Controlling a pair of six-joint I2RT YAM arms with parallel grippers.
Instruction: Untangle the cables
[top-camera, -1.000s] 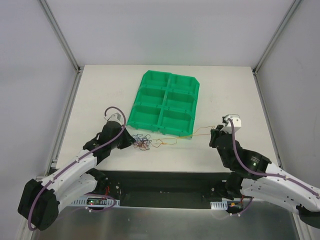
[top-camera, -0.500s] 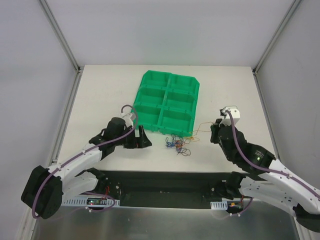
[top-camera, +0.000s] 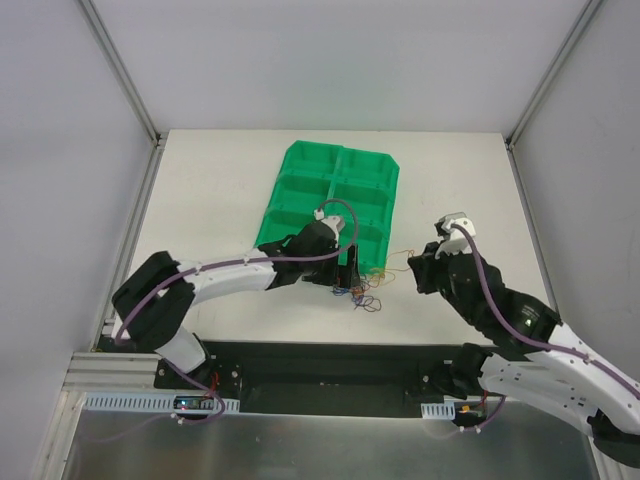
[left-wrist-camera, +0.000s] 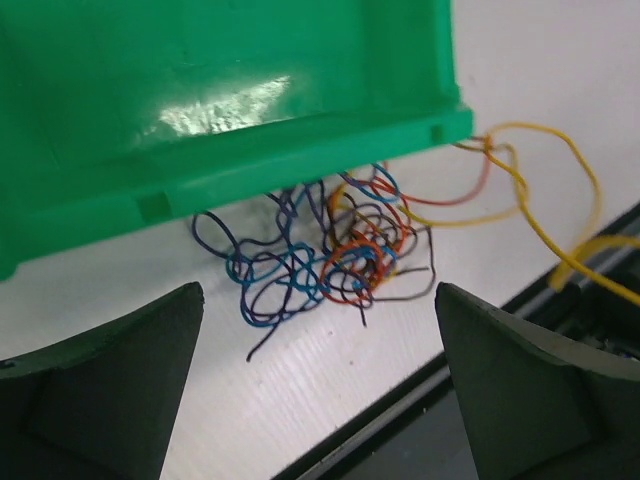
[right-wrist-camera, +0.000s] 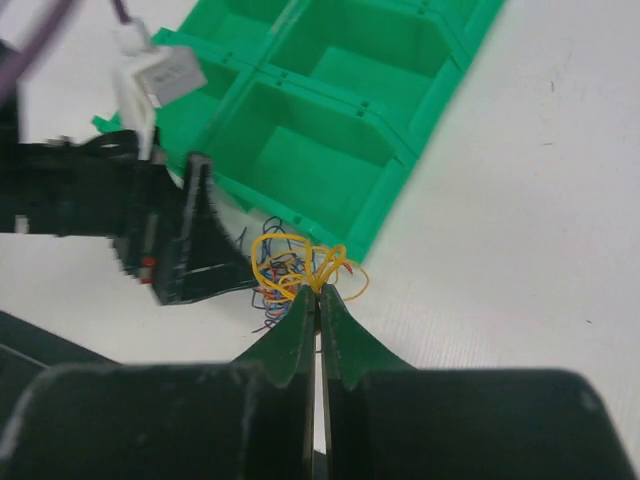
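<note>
The right gripper (right-wrist-camera: 318, 303) is pressed together, pinching a yellow loop of the cables (left-wrist-camera: 330, 250). The left gripper (left-wrist-camera: 320, 385) hangs spread wide over the tangle, which lies near the table's (top-camera: 200, 200) front edge, against the near right corner of the green bin (top-camera: 300, 160).

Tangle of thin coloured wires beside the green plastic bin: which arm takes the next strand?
Left, probably. The left gripper stands open over the tangle of thin coloured wires, fingers either side. The right gripper is shut on a yellow wire, anchoring it.
</note>
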